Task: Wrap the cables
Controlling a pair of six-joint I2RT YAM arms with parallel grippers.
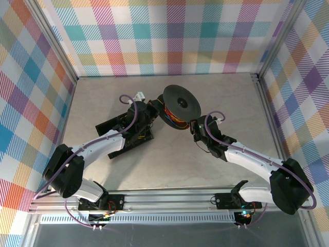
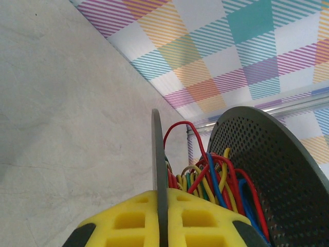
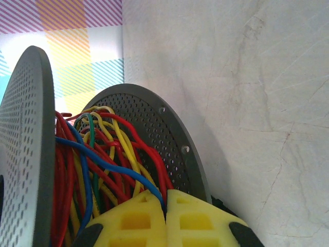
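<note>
A dark spool (image 1: 181, 105) of two perforated discs is held in the air over mid-table, with red, yellow, blue and green cables (image 1: 172, 120) wound loosely between them. My left gripper (image 1: 152, 109) is at the spool's left side; in the left wrist view its yellow pads (image 2: 162, 199) are shut on the thin edge of one disc (image 2: 157, 149), with the cables (image 2: 216, 177) and the other disc (image 2: 280, 164) to the right. My right gripper (image 1: 195, 126) is at the spool's right. Its pads (image 3: 165, 199) are shut on a blue cable (image 3: 118, 167) that runs back into the bundle between the discs (image 3: 167, 136).
A black flat frame (image 1: 134, 138) lies on the table under my left arm. Plaid walls and aluminium posts (image 1: 257, 77) close in the beige table (image 1: 231, 98) on three sides. A metal rail (image 1: 169, 198) runs along the near edge.
</note>
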